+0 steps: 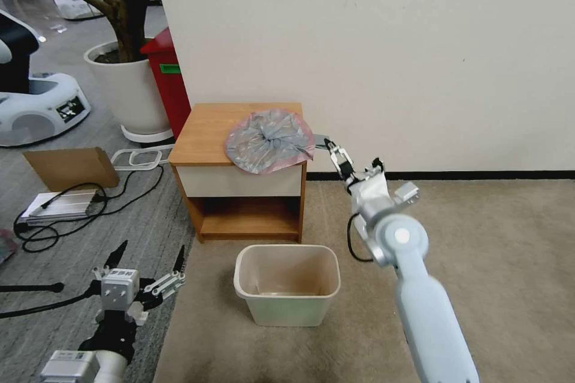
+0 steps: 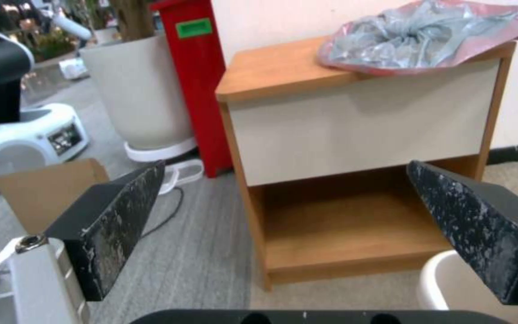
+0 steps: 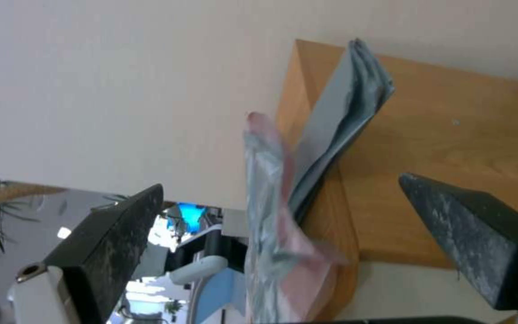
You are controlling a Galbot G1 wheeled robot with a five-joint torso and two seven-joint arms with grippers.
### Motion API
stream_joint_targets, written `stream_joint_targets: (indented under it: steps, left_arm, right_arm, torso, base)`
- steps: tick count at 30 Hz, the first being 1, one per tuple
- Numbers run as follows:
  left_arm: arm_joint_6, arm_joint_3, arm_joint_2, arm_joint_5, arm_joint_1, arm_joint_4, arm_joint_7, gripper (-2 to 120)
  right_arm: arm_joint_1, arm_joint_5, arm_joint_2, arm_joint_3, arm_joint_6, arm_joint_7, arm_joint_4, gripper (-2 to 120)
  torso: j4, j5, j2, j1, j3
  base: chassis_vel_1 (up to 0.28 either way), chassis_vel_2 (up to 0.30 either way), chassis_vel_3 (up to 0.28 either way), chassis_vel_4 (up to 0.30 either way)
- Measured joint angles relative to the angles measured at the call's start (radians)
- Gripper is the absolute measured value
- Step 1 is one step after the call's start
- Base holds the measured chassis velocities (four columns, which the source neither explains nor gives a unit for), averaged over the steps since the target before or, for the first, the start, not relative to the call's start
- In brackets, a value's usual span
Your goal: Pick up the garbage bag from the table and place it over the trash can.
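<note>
Crinkly grey garbage bag with pinkish rim lies on the wooden nightstand's near-right corner; right gripper, jaws wide, just beside its right edge; left gripper wide, low left.

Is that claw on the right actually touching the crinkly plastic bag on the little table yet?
Apart. In the right wrist view, the right gripper is open, both fingers standing clear on either side of the garbage bag, which overhangs the table edge untouched.
</note>
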Motion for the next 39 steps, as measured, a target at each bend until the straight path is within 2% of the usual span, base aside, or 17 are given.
stream_joint_targets:
  steps: [2,8,14,19,22,24,26,27,31,32,36,37,39]
  left_arm:
    - [-0.022,-0.006,-0.010,0.019,0.013,0.000,-0.001,100]
    - [-0.028,-0.008,-0.012,0.024,0.016,0.000,-0.002,100]
    - [-0.029,-0.003,-0.008,0.024,0.016,0.000,-0.002,100]
    - [-0.029,-0.001,-0.006,0.023,0.016,0.000,-0.003,100]
    - [-0.030,-0.001,-0.006,0.023,0.017,0.000,-0.003,100]
    - [-0.031,-0.001,-0.005,0.023,0.020,0.000,-0.003,100]
    - [-0.031,-0.001,-0.005,0.023,0.023,0.000,-0.003,100]
    - [-0.031,-0.001,-0.005,0.023,0.023,0.000,-0.003,100]
    - [-0.034,-0.001,-0.006,0.024,0.025,0.001,-0.003,100]
    - [-0.034,-0.001,-0.006,0.024,0.025,0.001,-0.003,100]
    - [-0.038,-0.001,-0.009,0.029,0.027,0.001,-0.003,100]
    - [-0.038,-0.001,-0.009,0.029,0.027,0.001,-0.003,100]
    - [-0.040,-0.001,-0.010,0.032,0.028,0.001,-0.003,100]
  right_arm:
    - [0.037,0.005,0.006,0.008,-0.002,-0.007,-0.068,100]
    - [0.097,0.001,0.019,0.031,0.004,-0.015,-0.206,100]
    - [0.122,-0.004,0.025,0.028,0.004,-0.050,-0.253,100]
    - [0.137,-0.008,0.037,0.023,0.004,-0.085,-0.270,92]
    - [0.145,-0.011,0.039,0.022,0.007,-0.102,-0.276,78]
    - [0.146,-0.011,0.040,0.023,0.008,-0.104,-0.278,75]
    - [0.148,-0.011,0.040,0.023,0.008,-0.106,-0.281,65]
    - [0.148,-0.011,0.040,0.023,0.008,-0.106,-0.281,65]
    - [0.150,-0.010,0.040,0.023,0.012,-0.107,-0.285,44]
    - [0.150,-0.010,0.040,0.023,0.012,-0.107,-0.285,44]
    - [0.150,-0.001,0.039,0.024,0.019,-0.109,-0.284,28]
    - [0.150,-0.001,0.039,0.024,0.019,-0.109,-0.284,28]
    - [0.148,0.019,0.040,0.026,0.025,-0.112,-0.280,17]
  torso:
    - [0.0004,0.0002,0.000,0.000,0.000]
    - [0.0002,0.0002,0.000,0.000,0.000]
    - [0.0001,0.0002,0.000,0.000,0.000]
    - [0.0003,0.0002,0.000,0.000,0.000]
    - [0.0002,0.0001,0.000,0.000,0.000]
    - [0.0002,0.0001,0.000,0.000,0.000]
    - [0.0002,0.0001,0.000,0.000,0.000]
    - [0.0002,0.0001,0.000,0.000,0.000]
    - [0.0002,0.0001,0.000,0.000,0.000]
    - [0.0002,0.0001,0.000,0.000,0.000]
    - [0.0002,0.0001,0.000,0.000,0.000]
    - [0.0002,0.0001,0.000,0.000,0.000]
    - [0.0002,0.0001,0.000,0.000,0.000]
  base:
    - [0.000,0.000,0.000,0.000]
    - [0.000,0.000,0.000,0.000]
    - [0.000,0.000,0.000,0.000]
    - [0.000,0.000,0.000,0.000]
    - [0.000,0.000,0.000,0.000]
    - [0.000,0.000,0.000,0.000]
    - [0.000,0.000,0.000,0.000]
    - [0.000,0.000,0.000,0.000]
    - [0.000,0.000,0.000,0.000]
    - [0.000,0.000,0.000,0.000]
    - [0.000,0.000,0.000,0.000]
    - [0.000,0.000,0.000,0.000]
    - [0.000,0.000,0.000,0.000]
